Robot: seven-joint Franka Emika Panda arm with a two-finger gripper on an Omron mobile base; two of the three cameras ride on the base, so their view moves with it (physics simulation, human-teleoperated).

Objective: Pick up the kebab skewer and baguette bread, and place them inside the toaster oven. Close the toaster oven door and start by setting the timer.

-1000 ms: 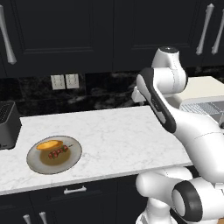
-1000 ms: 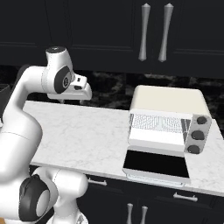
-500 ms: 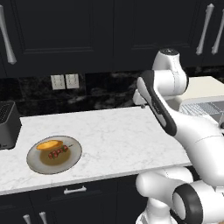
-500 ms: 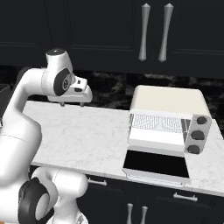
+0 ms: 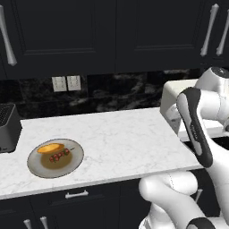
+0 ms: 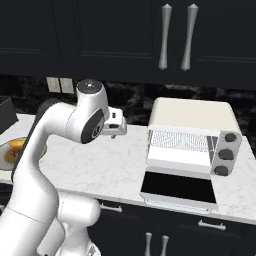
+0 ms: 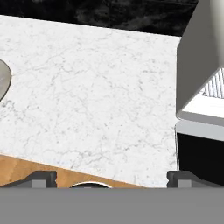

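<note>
The kebab skewer (image 5: 61, 155) and the golden baguette bread (image 5: 50, 147) lie side by side on a grey plate (image 5: 71, 166) at the counter's left. The cream toaster oven (image 6: 192, 113) stands at the right. Its dark glass toaster oven door (image 6: 177, 187) hangs open, folded flat out over the counter edge, so the wire rack (image 6: 179, 141) shows. My gripper (image 6: 118, 130) hovers above the middle of the counter, between plate and oven. In the hand view the gripper (image 7: 112, 178) is open and holds nothing, with the toaster oven (image 7: 199, 65) to the right.
A dark grey slot toaster (image 5: 6, 127) sits at the far left beside the plate. White marble counter (image 5: 120, 138) stretches between plate and oven. Three dark knobs (image 6: 226, 154) line the oven's right side. Black cabinets with long handles (image 6: 176, 37) hang above.
My arm has swung to the right, carrying the hand from nearer the plate side toward the toaster oven. The jaws stay open. Plate, food and oven have not moved.
</note>
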